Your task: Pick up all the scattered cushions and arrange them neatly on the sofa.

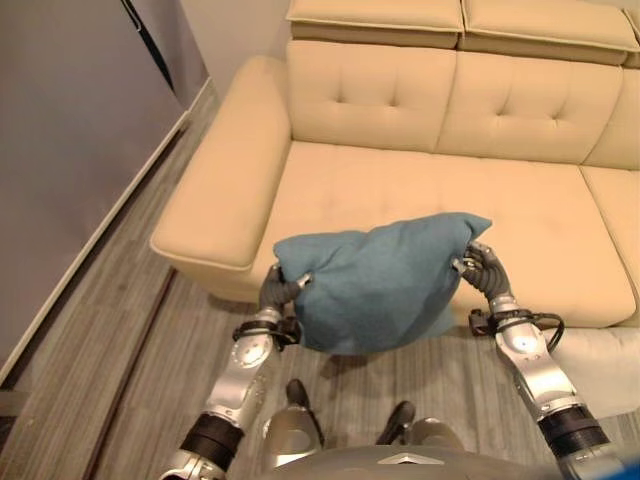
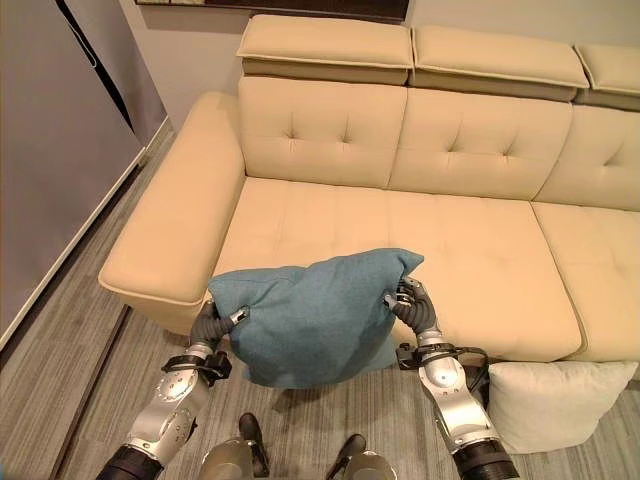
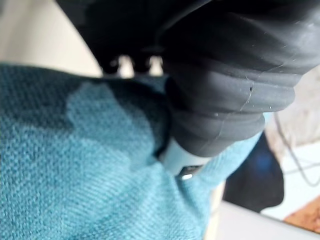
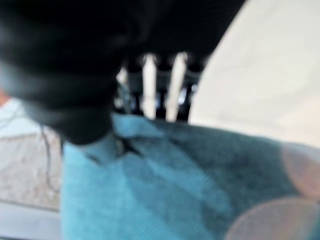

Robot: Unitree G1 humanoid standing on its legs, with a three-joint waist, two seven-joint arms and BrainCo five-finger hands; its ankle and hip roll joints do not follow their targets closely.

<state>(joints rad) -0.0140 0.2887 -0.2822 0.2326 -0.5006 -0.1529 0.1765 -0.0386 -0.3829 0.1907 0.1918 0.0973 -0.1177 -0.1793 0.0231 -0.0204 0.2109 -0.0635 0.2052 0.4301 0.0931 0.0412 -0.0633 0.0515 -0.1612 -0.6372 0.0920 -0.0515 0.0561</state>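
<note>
The blue cushion (image 2: 315, 315) hangs in the air before the front edge of the cream sofa (image 2: 330, 225), over the grey wood floor (image 1: 140, 360). A white cushion (image 2: 555, 400) lies on the floor by the sofa's front. The left hand (image 2: 212, 322) and right hand (image 2: 415, 303) pinch its opposite ends, fingers curled into the cloth.

The left hand (image 3: 225, 90), under its dark ribbed cover, presses into a teal woven cushion (image 3: 75, 175), its thumb (image 3: 180, 159) sunk into the cloth. Pale cream sofa (image 3: 30, 35) upholstery shows beyond the cushion.
</note>
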